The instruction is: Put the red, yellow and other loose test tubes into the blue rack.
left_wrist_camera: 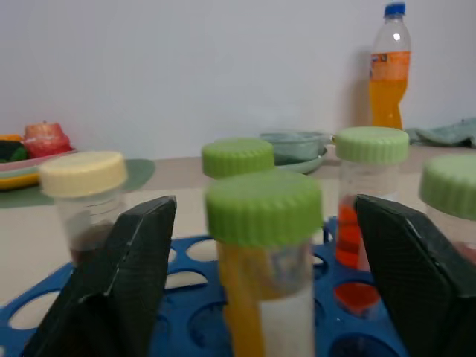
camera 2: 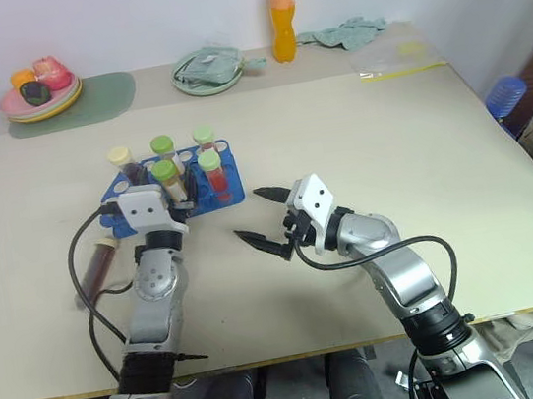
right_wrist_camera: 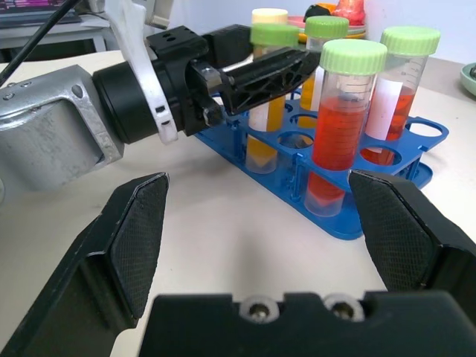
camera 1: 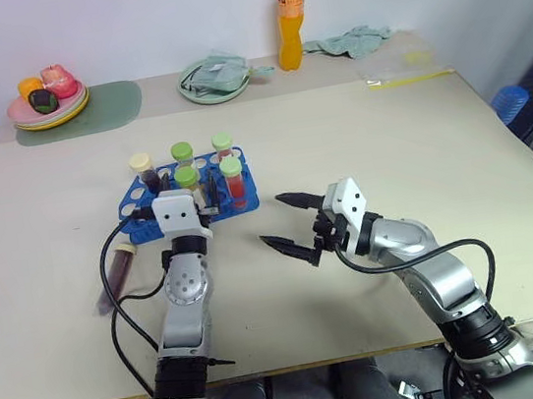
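The left gripper [left_wrist_camera: 260,282] stands with its fingers spread either side of the clear yellow-filled, green-capped tube [left_wrist_camera: 264,275], now seated upright in the bright blue plastic rack [camera 1: 149,211]: release step. The right gripper [camera 1: 285,225] hangs open, empty. Next: back off and fetch the dark maroon cream-capped tube [camera 1: 118,272] lying beside the left arm.

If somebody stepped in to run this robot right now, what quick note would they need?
Left pincer: open, its fingers on either side of the yellow tube, which stands in the blue rack.
Right pincer: open, empty, hovering beside the rack.
Done: five capped tubes stand in the rack, among them a red tube and a cream-capped tube.
Left: one dark maroon tube lies on the table beside the left arm. Back the left pincer off, then rack that tube.
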Controlling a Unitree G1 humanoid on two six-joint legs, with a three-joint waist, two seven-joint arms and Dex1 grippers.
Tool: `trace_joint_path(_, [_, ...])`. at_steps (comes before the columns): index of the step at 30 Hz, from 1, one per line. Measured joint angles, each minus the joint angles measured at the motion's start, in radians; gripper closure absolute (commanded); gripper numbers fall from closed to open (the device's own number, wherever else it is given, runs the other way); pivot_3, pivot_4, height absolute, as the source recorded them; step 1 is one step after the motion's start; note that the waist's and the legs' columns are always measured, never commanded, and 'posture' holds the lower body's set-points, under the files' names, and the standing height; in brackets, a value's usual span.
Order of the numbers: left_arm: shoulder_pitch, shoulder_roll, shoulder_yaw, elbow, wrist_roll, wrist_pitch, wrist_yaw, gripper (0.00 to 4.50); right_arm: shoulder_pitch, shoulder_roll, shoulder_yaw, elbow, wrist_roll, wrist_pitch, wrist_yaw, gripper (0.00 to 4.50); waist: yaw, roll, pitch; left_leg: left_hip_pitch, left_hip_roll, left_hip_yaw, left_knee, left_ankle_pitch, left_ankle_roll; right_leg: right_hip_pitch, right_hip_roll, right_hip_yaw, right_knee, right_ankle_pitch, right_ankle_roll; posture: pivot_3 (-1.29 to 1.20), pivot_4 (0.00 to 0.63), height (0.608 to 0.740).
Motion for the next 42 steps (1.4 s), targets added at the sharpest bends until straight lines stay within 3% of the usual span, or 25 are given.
trace_joint_path(6, [-0.014, 0.05, 0.085, -0.272, -0.102, 0.137, -0.032, 0.9, 0.0, 0.0, 0.001, 0.0, 0.0, 0.001, -0.003, 0.23, 0.0, 0.0, 0.0, 0.0, 0.0, 0.0, 0.0, 0.0, 0.0, 0.0, 0.0, 0.0, 0.0, 0.0, 0.0, 0.0, 0.15, 0.74])
trace_joint_path(8, [-0.032, 0.089, 0.118, -0.346, -0.16, 0.241, -0.051, 0.35, 0.0, 0.0, 0.001, 0.0, 0.0, 0.001, -0.002, 0.23, 0.0, 0.0, 0.0, 0.0, 0.0, 0.0, 0.0, 0.0, 0.0, 0.0, 0.0, 0.0, 0.0, 0.0, 0.0, 0.0, 0.15, 0.74])
trace_joint_path(9, [-0.052, 0.138, 0.143, -0.393, -0.211, 0.344, -0.062, 0.06, 0.0, 0.0, 0.002, 0.0, 0.001, 0.001, 0.0, 0.23, -0.001, -0.001, 0.0, 0.0, 0.0, -0.001, 0.0, 0.0, 0.0, 0.0, 0.001, 0.0, 0.0, 0.0, 0.0, 0.0, 0.15, 0.74])
trace_joint_path(14, [-0.17, 0.447, 0.376, -0.546, -0.445, 0.996, -0.063, 0.06, -0.002, -0.004, 0.002, 0.001, 0.001, 0.001, 0.015, 0.23, -0.025, 0.0, 0.0, 0.0, 0.001, -0.003, 0.0, 0.0, 0.0, 0.0, 0.002, 0.0, 0.002, -0.001, 0.0, 0.0, 0.15, 0.74])
trace_joint_path(19, [-0.236, 0.719, 0.471, -0.504, -0.67, 1.644, -0.187, 0.06, -0.02, -0.002, 0.005, 0.014, 0.001, 0.0, 0.037, 0.23, -0.028, -0.001, 0.001, 0.001, 0.001, -0.003, -0.001, 0.0, 0.0, 0.0, 0.004, 0.0, 0.002, -0.001, 0.0, 0.0, 0.15, 0.74])
trace_joint_path(23, [-0.154, 0.992, 0.43, -0.377, -0.91, 1.801, -0.276, 0.06, -0.03, 0.001, 0.009, 0.028, 0.0, -0.004, 0.05, 0.23, -0.04, 0.0, 0.001, 0.001, 0.003, -0.005, -0.002, 0.0, 0.0, -0.001, 0.003, 0.0, 0.002, -0.001, 0.0, 0.0, 0.15, 0.74])
trace_joint_path(25, [-0.108, 1.062, 0.39, -0.322, -0.961, 1.802, -0.266, 0.06, -0.03, 0.001, 0.009, 0.039, 0.0, -0.005, 0.052, 0.23, -0.04, 0.0, 0.001, 0.001, 0.003, -0.006, -0.003, 0.0, -0.001, -0.002, 0.003, 0.0, 0.002, -0.001, -0.001, 0.0, 0.15, 0.74])
trace_joint_path(34, [-0.099, 1.001, 0.296, -0.159, -1.0, 1.802, -0.129, 0.06, -0.028, -0.004, 0.012, 0.041, -0.001, -0.012, 0.068, 0.23, -0.034, 0.0, 0.002, 0.001, 0.003, -0.006, -0.003, 0.0, -0.001, -0.002, 0.002, 0.0, 0.002, -0.001, -0.001, 0.0, 0.15, 0.74])
trace_joint_path(42, [-0.139, 0.921, 0.27, -0.101, -1.0, 1.802, -0.054, 0.06, -0.017, -0.061, 0.012, -0.037, 0.088, 0.023, 0.198, 0.23, -0.022, 0.0, 0.001, 0.001, 0.003, -0.005, -0.002, 0.0, -0.001, -0.002, 0.001, 0.001, 0.002, -0.001, -0.001, 0.0, 0.15, 0.74])
